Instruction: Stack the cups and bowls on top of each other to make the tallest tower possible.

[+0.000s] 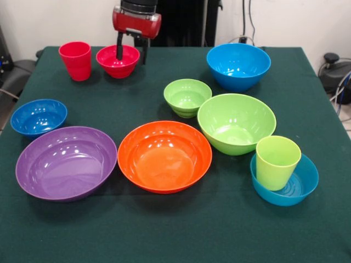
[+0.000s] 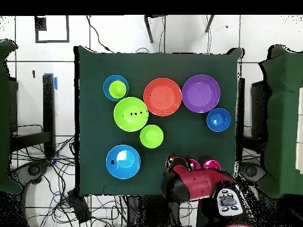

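gripper (image 1: 132, 54) spread, one finger inside small red bowl (image 1: 118, 61), one past its far rim | we judge rim grasp next | red cup (image 1: 76, 61) just beside

Toward twelve o'clock in the front view, the red and black arm (image 1: 136, 19) is cut off by the top edge. In the overhead view, toward five o'clock, it hides most of the small glossy red plastic bowl (image 2: 190, 162), but most of the smooth red plastic tumbler (image 2: 211, 164) shows
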